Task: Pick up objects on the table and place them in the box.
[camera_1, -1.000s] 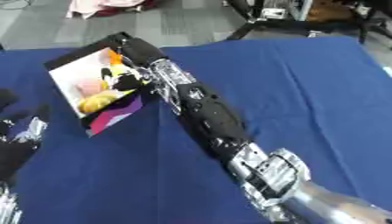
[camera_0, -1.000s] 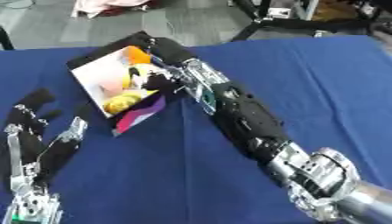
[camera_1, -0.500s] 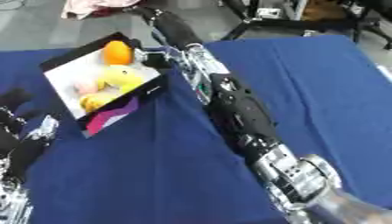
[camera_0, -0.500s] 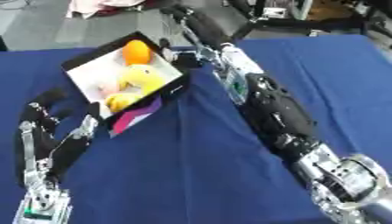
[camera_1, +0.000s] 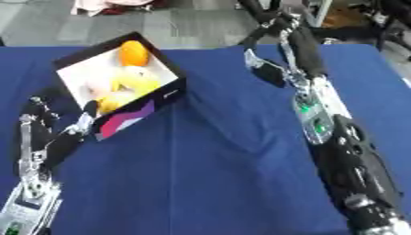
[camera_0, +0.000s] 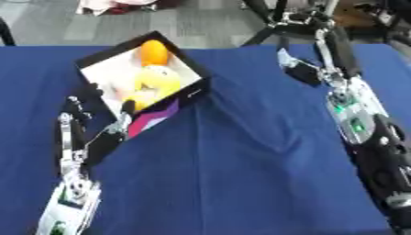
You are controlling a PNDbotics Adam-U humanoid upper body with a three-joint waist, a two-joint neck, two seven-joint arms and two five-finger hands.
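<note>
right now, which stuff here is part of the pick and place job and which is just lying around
Part of the job:
- box, black outside and white inside
- orange round object inside the box
- yellow object inside the box
- left hand, open at the box's near corner
- right hand, raised over the far right of the table

Just lying about:
- blue tablecloth
- pink and white bundle on the floor behind the table

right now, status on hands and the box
Left hand open beside box, holding nothing. Right hand past the box over the cloth, fingers unclear. Orange ball and yellow toy inside box. Nothing blocking.
</note>
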